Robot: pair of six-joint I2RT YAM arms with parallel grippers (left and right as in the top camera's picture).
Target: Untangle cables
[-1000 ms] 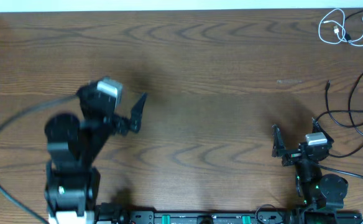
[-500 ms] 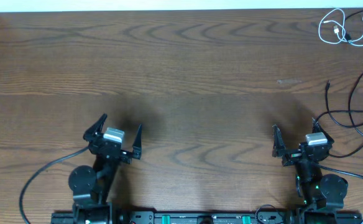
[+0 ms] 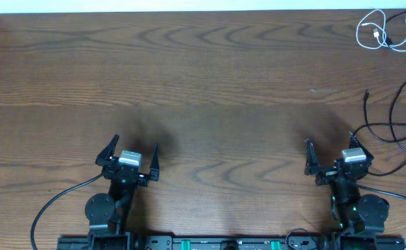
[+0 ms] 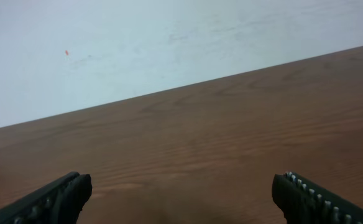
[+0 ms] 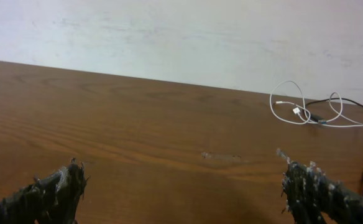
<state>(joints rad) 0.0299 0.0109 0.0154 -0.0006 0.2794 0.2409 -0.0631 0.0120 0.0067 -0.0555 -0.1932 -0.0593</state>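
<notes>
Partly cropped rightward, black cables (image 3: 366,104), white cord (image 3: 377,33) (coiled, far corner)

The overhead camera looks straight down on the tabletop (image 3: 203,83) from well above. It is wide enough to show the near edge, where I am mounted, and the far edge at the top of the view.

My left wrist camera sits low, just behind my left fingers (image 4: 51,202). It faces forward across the wood to the wall (image 4: 169,43), and its far edge climbs toward the right.

My right wrist camera sits equally low behind my right fingers (image 5: 45,196). It faces that wall with less tilt, leaning the other way. It shares the far right corner with the overhead view, and the white cord (image 5: 296,109) shows in both.
</notes>
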